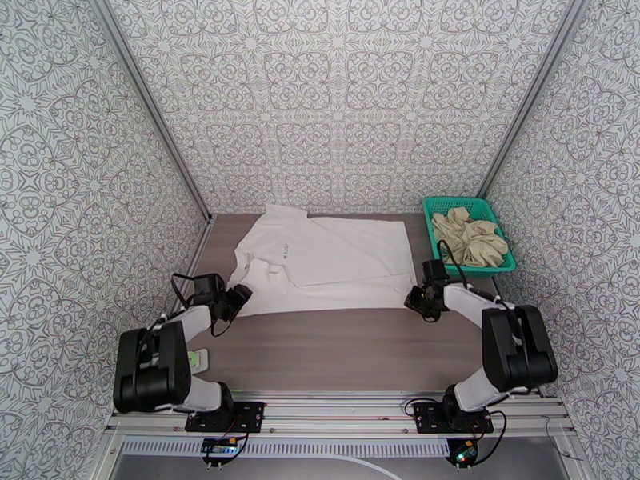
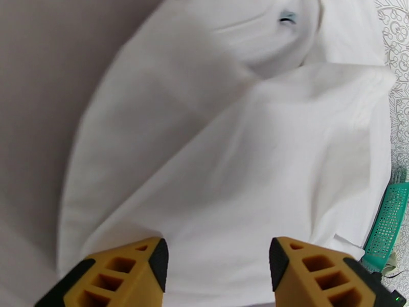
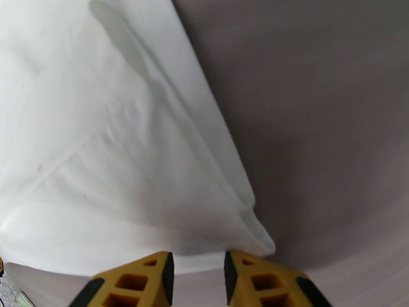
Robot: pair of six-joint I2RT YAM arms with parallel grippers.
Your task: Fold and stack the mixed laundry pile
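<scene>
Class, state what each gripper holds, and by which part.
Nothing is held: the left gripper and the right gripper stand open at the near corners of the white T-shirt.

Looking down past the left gripper [image 2: 219, 259], jaws parted, onto a white T-shirt [image 2: 230, 149].
Spread in broad soft folds across most of the frame, small bluish neck-label mark [image 2: 287, 17] at the top edge; bare grey-brown table [image 2: 41, 98] down the left; yellow, black-padded fingers [image 2: 128, 275] well apart at the bottom, clamping nothing; corner of a teal mesh basket [image 2: 391, 221] at lower right, patterned wall [image 2: 396, 31] at upper right.
</scene>
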